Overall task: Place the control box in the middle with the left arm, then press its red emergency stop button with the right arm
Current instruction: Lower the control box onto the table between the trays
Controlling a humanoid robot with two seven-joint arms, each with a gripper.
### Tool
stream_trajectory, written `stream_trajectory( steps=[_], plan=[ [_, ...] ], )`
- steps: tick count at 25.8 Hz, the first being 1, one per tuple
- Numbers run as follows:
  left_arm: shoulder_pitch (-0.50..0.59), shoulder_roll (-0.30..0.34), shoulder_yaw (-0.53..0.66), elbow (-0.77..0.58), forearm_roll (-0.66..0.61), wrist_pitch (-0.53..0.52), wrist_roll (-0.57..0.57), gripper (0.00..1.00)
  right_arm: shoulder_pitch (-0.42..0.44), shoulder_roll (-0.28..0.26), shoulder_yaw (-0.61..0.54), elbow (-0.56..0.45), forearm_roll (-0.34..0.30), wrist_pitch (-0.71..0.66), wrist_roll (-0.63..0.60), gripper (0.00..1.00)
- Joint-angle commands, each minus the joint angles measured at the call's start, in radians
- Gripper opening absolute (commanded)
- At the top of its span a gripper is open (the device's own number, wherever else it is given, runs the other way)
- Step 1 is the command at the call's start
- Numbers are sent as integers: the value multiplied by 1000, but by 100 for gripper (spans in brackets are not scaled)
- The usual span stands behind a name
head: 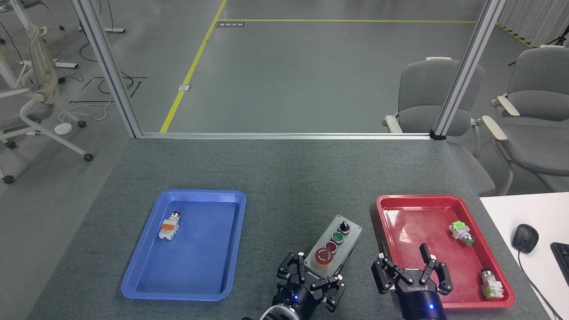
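Observation:
The light-grey control box [334, 246] lies slanted over the dark-grey tabletop [284, 178], between the two trays and closer to the red one. Its black knob is at the far end, then the green button, the small red button, and the big red emergency stop button [323, 256] at the near end. My left gripper [314, 276] is shut on the box's near end, fingers on either side. My right gripper [406, 260] hangs open over the near left corner of the red tray, just right of the box, with nothing between its fingers.
A blue tray [186, 244] at the left holds a loose orange-and-white push-button [169, 227]. The red tray [444, 249] at the right holds two green-and-white button parts [461, 233] [490, 284]. A white desk with a mouse [524, 238] adjoins at the right.

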Motion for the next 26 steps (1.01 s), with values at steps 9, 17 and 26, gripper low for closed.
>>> stream_trajectory(
  steps=[9, 17, 26],
  plan=[
    [-12, 0, -28, 41, 4, -13, -19, 6, 3, 6, 1, 1, 2, 3, -4, 99],
    [-44, 0, -28, 41, 7, -3, -19, 32, 3, 12, -1, 1, 5, 3, -3, 99],
    [-47, -2, -38, 38, 7, -11, -24, 56, 3, 14, 2, 1, 5, 4, -3, 99]
  ],
)
